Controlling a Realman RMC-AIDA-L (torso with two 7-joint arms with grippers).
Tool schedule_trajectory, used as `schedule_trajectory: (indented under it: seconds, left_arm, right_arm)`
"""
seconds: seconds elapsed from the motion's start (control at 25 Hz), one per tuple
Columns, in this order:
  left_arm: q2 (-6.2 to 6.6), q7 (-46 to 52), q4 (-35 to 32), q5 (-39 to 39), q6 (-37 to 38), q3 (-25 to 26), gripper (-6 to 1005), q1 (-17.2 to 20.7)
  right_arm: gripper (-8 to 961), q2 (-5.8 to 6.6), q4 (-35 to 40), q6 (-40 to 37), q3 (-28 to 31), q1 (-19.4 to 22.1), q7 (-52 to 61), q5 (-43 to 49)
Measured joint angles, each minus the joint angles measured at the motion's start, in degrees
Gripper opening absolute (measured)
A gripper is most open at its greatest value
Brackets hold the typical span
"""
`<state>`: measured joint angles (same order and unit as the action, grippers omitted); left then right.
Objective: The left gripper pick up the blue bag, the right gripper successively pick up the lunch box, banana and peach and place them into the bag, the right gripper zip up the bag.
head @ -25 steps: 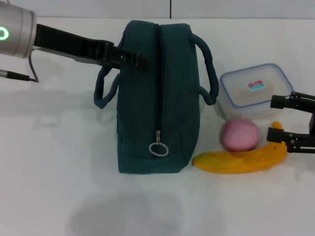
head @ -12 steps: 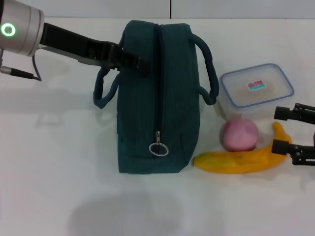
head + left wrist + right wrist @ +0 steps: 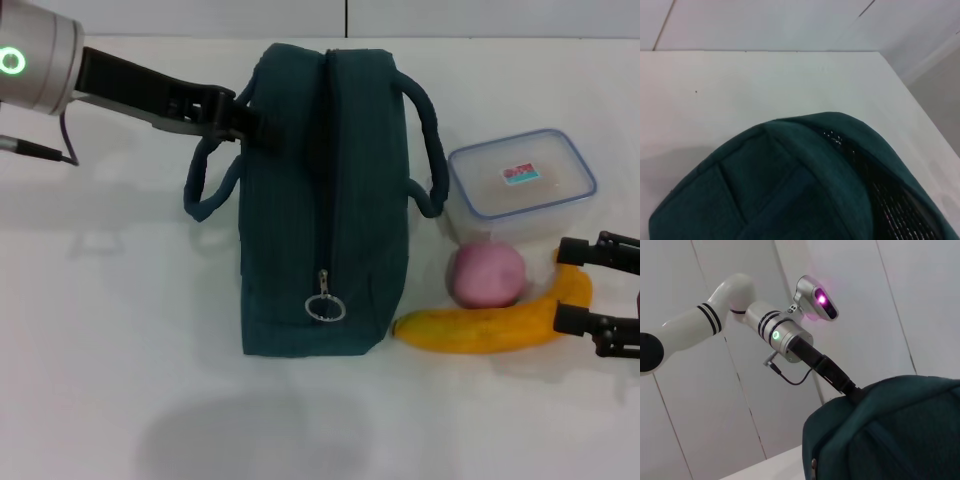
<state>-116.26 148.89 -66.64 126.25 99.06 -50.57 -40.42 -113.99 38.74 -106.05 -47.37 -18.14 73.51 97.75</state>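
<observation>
At table centre, the dark teal bag (image 3: 322,200) stands unzipped. The left gripper (image 3: 258,128) meets its top edge, jaws hidden. The right gripper (image 3: 590,296) spreads around the banana (image 3: 490,326) tip.

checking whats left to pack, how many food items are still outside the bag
3, all on the table right of the blue bag: lunch box farthest back, peach before it, banana nearest. The bag's inside is unseen.

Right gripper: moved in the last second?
Yes. In the head view the right gripper has dropped from beside the lunch box toward the near table edge, now straddling the banana tip.
</observation>
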Motion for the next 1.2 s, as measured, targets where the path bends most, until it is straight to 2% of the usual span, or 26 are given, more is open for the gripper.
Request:
schedule_trajectory:
  seconds: [0.48,0.8,0.96,1.2]
  left_arm:
    - [-0.07,0.17,0.20,-0.13,0.08,0.24,81,-0.01]
    - [-0.45,0.44,0.20,-1.36,-0.10,0.75,54,0.46]
    - [-0.54,0.45,0.21,-2.82,-0.80,0.84,53,1.03]
    - [-1.31,0.17,0.71,-3.08,-1.24,0.60,50,1.64]
  right_arm:
    - [816,-0.28,-3.94,-0.91,2.18,0.23,-0.56,-0.68]
    - [816,-0.29,-7.79,-1.41,4.10,0.10,-0.08,-2.87]
    - [816,-0.28,-11.74,-1.49,9.74,-0.03,0.02,-3.74]
    - [816,0.03,-22.19,1.98,26.33,-0.07,2.73,-5.62]
